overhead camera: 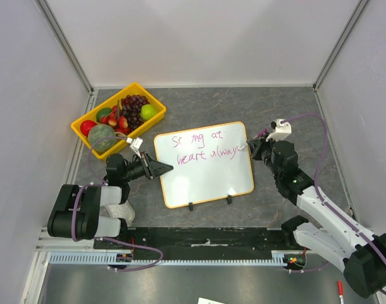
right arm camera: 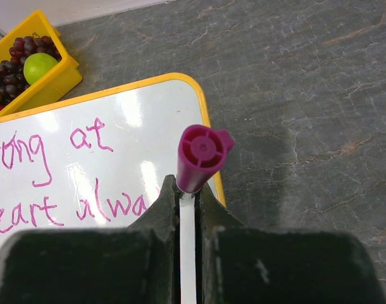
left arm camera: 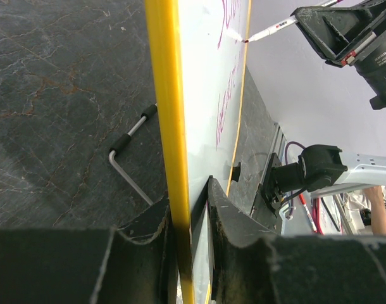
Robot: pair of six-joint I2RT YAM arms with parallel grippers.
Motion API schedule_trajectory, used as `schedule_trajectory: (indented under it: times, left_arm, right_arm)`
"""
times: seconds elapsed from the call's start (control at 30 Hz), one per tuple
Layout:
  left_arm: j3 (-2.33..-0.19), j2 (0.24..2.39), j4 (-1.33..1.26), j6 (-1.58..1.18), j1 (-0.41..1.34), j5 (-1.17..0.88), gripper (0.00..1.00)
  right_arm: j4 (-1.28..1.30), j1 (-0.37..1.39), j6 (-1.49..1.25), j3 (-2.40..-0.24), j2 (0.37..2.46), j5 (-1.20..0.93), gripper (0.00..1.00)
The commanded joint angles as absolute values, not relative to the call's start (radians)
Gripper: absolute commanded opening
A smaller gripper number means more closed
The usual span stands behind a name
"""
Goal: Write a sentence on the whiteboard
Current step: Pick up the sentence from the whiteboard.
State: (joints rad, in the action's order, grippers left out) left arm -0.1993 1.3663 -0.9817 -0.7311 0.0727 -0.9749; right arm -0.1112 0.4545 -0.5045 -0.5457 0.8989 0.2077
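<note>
- Top external view: the left pincer is closed on the left edge of the whiteboard. The board spreads away from its fingertips across the dark table toward the right pincer, which sits at the opposite edge.
- From the left wrist, we see the left pincer narrowed to a slim gap. The orange-yellow frame of the whiteboard is clamped between its fingers, one behind the board and one in front.
- Just beyond the rear finger, a bent wire stand with a black sleeve shows on the back of the board.
- From the right wrist, the right pincer is pressed shut on a white marker. The marker's magenta cap end sticks out past the fingertips.
- Ahead of that pincer, the marker points at the board's right edge. We see its tip at that edge, but we cannot tell whether it presses on the surface.
- The sentence runs in two magenta lines between the two pincers, ending close to the right one. In the right wrist view the sentence shows "rong at" above "eart alwa".
- Two black clip feet sit on the board's near edge, on the base side of both pincers.
- A yellow fruit tray lies beyond the left pincer, near the board's far left corner.
</note>
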Motion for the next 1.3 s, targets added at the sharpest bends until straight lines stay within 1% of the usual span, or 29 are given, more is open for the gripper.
schedule_trajectory:
  times: [0.0, 0.57, 0.87, 1.03, 1.27]
  left_arm:
    - [-0.212, 1.385, -0.971, -0.652, 0.077, -0.937, 0.02]
    - [-0.21, 1.381, -0.971, -0.65, 0.078, -0.937, 0.02]
    - [-0.21, 1.381, -0.971, -0.65, 0.077, -0.937, 0.02]
    - [-0.209, 1.376, -0.969, -0.652, 0.077, -0.934, 0.02]
    - [-0.209, 1.377, -0.968, -0.649, 0.078, -0.934, 0.02]
  right_arm:
    - [-0.078, 0.451, -0.497, -0.525, 0.896, 0.193, 0.0]
    - [-0.123, 0.449, -0.554, -0.535, 0.91, 0.138, 0.0]
    - [-0.104, 0.434, -0.569, -0.551, 0.812, 0.08, 0.0]
    - [-0.072, 0.428, -0.555, -0.551, 0.769, 0.103, 0.0]
    - [-0.064, 0.422, -0.534, -0.528, 0.779, 0.143, 0.0]
